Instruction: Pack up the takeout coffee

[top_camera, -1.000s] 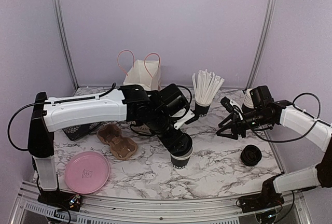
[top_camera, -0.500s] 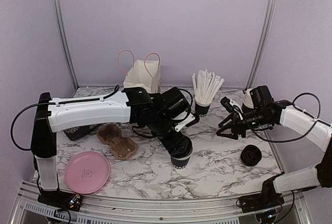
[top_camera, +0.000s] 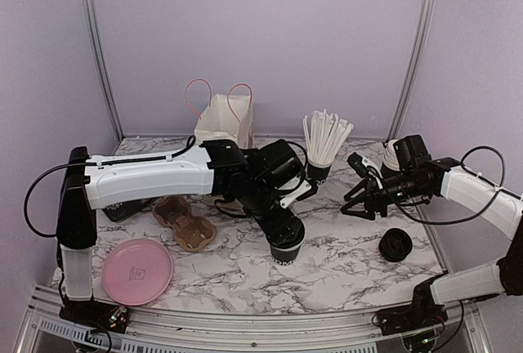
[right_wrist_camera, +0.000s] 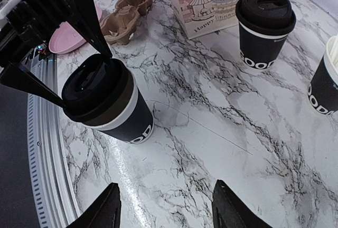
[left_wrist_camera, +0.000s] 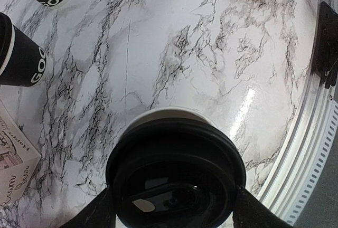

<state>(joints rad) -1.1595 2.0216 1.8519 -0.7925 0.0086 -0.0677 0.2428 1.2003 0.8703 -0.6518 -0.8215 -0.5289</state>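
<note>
The takeout coffee, a black paper cup (top_camera: 287,252) with white lettering, stands at the middle front of the marble table (top_camera: 351,267). A black lid (left_wrist_camera: 177,170) sits on its white rim. My left gripper (top_camera: 285,234) is straight above it, a finger (left_wrist_camera: 97,212) on each side of the lid, opening. The right wrist view shows the same cup (right_wrist_camera: 129,122), with the lid (right_wrist_camera: 92,88) between the left gripper's fingers (right_wrist_camera: 90,22). My right gripper (top_camera: 351,187) is open and empty to the cup's right, and in its own view (right_wrist_camera: 169,207) hangs over bare marble.
A second lidded black cup (right_wrist_camera: 265,27) stands by the paper bag (top_camera: 225,116). The cup of white straws (top_camera: 320,165) is behind. A brown cup carrier (top_camera: 184,222) and pink plate (top_camera: 136,270) lie at the left. A black lid sits at the right.
My left arm has shifted slightly to the right while its gripper stays on the cup's lid. The right arm has not moved.
</note>
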